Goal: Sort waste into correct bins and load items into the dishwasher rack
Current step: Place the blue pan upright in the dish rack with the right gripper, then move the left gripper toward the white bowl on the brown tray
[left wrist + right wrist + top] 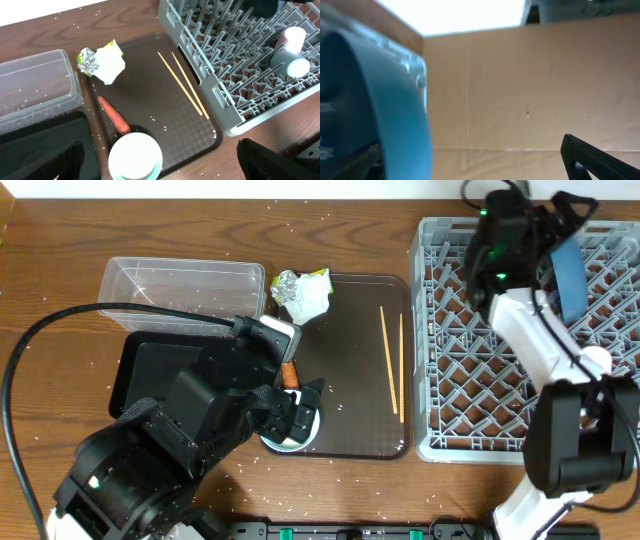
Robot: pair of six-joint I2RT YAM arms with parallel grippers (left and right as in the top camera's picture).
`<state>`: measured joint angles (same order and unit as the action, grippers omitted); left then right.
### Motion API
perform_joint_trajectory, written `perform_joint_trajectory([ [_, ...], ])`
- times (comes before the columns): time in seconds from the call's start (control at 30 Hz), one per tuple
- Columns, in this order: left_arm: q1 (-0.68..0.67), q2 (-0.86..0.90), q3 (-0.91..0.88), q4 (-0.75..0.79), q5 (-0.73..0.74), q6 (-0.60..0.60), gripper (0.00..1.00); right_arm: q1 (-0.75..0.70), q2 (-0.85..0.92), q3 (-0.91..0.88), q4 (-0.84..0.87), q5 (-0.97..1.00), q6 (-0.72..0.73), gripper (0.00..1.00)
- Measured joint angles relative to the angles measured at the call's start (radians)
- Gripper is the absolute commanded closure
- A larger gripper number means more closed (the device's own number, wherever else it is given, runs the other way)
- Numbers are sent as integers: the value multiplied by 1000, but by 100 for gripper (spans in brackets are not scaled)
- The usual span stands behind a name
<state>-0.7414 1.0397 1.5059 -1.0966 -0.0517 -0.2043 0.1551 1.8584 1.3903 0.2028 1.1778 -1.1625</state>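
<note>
The right hand [530,235] is seen with its jaws wide apart above the far part of the dishwasher rack [440,410]. The large dark blue plate [370,100] is not clamped: it stands on its edge close against the left side of this hand, and the other finger is well apart from it. Whether the lower rim of the plate is seated between the pegs cannot be told, because it is hidden. If it is not seated, the plate could tip over when the hand is lifted, or be dragged along by the near finger. The pink cup [291,39] and the light-blue cup [295,66], which lie in the rack nearer to the robot than this hand, might then be struck. The plate looks smooth and rigid, so it is judged to slide easily on plastic pegs. The left hand [160,152] is also opened wide and nothing is held. The white bowl [135,159] is directly below it on the brown serving tray [150,100], the carrot [114,116] lies just beyond the bowl, and the chopsticks [185,85] are placed further out to the right.
</note>
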Motion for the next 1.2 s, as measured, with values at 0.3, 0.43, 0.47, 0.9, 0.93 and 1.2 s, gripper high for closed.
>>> perform_joint_trajectory([
  [0.3, 0, -1, 0, -3, 0, 0, 2, 119, -96, 0, -8, 28, 0, 1],
  [0.43, 0, -11, 0, -8, 0, 0, 2, 123, -96, 0, -66, 44, 18, 1],
  [0.47, 0, -16, 0, -9, -1, 0, 2, 123, -96, 0, -76, 53, 31, 1],
  [0.9, 0, -143, 0, -25, -124, 0, 2, 283, -96, 0, -314, 71, 270, 1],
  [0.93, 0, -158, 0, -29, -140, 0, 2, 311, -96, 0, -344, 61, 296, 1],
  [1.2, 0, -214, 0, -119, -263, -40, 2, 531, -96, 2, -747, -211, 653, 1],
])
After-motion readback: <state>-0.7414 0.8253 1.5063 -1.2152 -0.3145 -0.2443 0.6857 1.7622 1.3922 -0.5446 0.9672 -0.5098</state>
